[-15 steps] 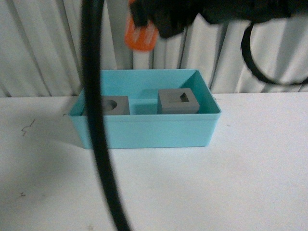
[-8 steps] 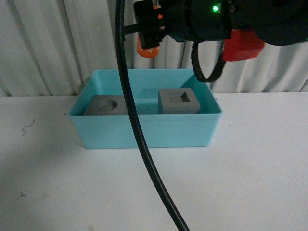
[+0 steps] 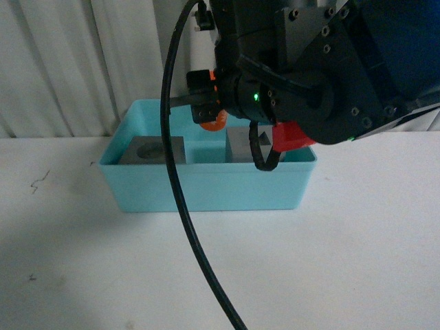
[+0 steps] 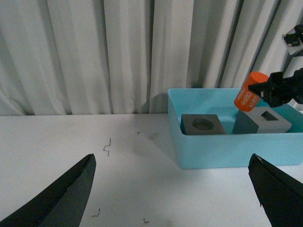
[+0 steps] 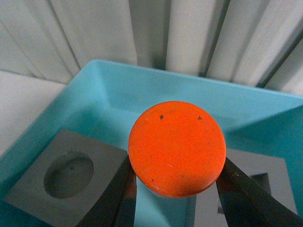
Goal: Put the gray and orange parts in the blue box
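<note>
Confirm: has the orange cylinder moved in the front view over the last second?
Yes. The orange plastic cylinder, held in the right pincer, has come down from above the light blue plastic box's back rim to rim level.

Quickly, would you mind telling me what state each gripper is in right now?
Left gripper: open, holding nothing.
Right gripper: closed on the orange cylinder, over the blue box.
</note>
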Tool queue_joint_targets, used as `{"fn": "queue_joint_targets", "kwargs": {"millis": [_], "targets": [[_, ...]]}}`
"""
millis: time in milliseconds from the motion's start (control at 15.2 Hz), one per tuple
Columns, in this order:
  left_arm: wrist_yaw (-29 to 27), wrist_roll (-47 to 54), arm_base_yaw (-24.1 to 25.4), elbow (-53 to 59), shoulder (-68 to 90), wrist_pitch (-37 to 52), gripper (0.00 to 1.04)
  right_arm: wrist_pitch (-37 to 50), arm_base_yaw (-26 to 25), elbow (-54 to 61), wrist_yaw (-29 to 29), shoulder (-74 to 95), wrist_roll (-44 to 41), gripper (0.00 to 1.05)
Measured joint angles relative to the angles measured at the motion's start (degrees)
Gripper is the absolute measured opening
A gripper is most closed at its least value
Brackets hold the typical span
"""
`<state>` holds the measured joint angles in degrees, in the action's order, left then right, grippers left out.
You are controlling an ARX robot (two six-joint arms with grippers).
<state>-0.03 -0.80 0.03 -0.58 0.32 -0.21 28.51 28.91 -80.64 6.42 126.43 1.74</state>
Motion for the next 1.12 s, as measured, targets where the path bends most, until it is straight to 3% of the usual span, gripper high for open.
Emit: {"fn": "queue_joint_targets", "kwargs": {"millis": [920, 986, 1117], "targets": [[0.0, 0.0, 0.0, 0.0, 0.0, 0.0, 0.98, -6.4, 1.6, -6.4, -0.2, 8.2, 2.8, 0.42], [0.0, 0.0, 0.0, 0.0, 0.0, 0.0, 0.98, -7.1, 1.7, -6.4, -0.5, 8.5, 2.7, 0.73], [0.0, 0.0, 0.0, 0.0, 0.0, 0.0, 0.98, -6.6, 1.9, -6.3, -1.1, 8.5, 2.8, 1.00]]}}
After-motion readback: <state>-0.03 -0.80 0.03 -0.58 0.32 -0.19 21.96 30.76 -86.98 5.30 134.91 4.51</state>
